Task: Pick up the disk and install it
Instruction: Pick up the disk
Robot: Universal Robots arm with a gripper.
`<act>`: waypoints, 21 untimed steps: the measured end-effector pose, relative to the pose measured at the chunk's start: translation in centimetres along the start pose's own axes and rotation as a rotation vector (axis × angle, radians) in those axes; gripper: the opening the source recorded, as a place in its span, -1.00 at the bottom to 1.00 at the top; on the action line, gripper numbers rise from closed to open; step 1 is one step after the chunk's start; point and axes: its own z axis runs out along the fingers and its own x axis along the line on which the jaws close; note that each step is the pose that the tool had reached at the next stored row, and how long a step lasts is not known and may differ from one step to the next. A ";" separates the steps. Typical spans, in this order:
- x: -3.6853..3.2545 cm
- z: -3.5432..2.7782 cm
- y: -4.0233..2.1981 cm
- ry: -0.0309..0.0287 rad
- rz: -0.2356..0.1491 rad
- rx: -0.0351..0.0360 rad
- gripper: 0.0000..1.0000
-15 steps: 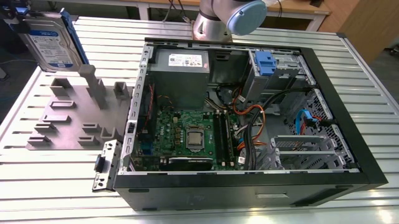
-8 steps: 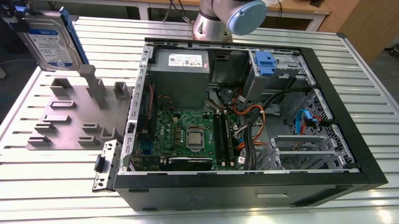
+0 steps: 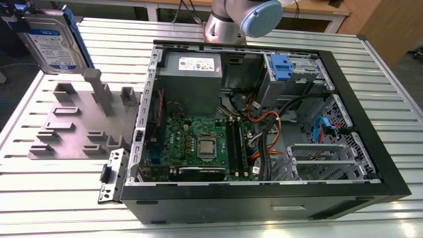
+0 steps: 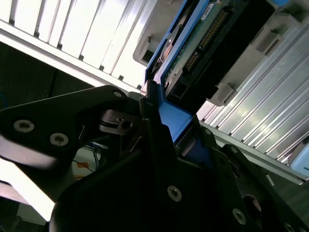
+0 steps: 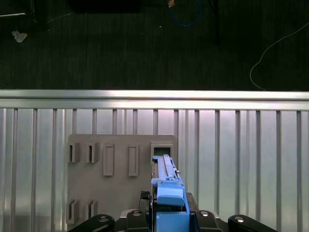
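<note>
The disk (image 3: 49, 39) is a silver drive with a white-and-blue label and blue side rails. It hangs in the air at the exterior view's far left, above the grey slotted holder (image 3: 73, 124). My gripper (image 3: 19, 14) is shut on its upper end. In the second wrist view the black fingers (image 4: 152, 125) clamp the blue rail, and the disk's (image 4: 203, 43) circuit-board side shows beyond them. In the first wrist view the disk (image 5: 166, 179) sticks out edge-on from the gripper (image 5: 169, 217), over the holder (image 5: 120, 193).
An open computer case (image 3: 370, 129) lies on the slatted metal table (image 3: 119, 44), with motherboard, cables and a drive bay holding a blue clip (image 3: 281, 67). The arm's base (image 3: 231, 20) stands behind the case. Dark floor lies past the table edge (image 5: 154, 94).
</note>
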 end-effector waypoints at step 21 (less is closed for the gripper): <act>0.00 -0.68 0.01 0.0002 0.000 -0.0001 -0.27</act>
